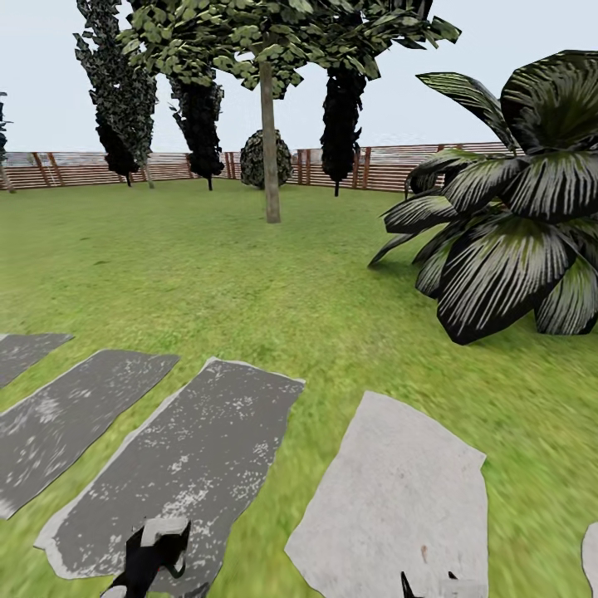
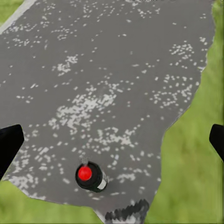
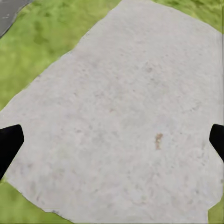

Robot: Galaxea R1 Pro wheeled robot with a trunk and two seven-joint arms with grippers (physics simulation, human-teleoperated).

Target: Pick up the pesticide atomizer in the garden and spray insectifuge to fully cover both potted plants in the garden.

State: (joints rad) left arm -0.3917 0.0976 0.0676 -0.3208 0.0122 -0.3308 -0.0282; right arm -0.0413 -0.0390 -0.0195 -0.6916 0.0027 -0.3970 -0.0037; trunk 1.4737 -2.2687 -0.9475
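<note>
Your left gripper (image 2: pixel 112 135) hangs wide open over a dark speckled paver (image 2: pixel 107 70) — the red-capped atomizer (image 2: pixel 90 176) stands on it, near its edge. Your right gripper (image 3: pixel 112 135), equally spread, hovers above a pale paver (image 3: pixel 121 116). Beyond: lawn (image 1: pixel 208 274), a broad-leaved bush (image 1: pixel 507 249), fence (image 1: pixel 382 166).

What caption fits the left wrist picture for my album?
Open left gripper above a dark speckled paver, a red-capped bottle standing below.
</note>
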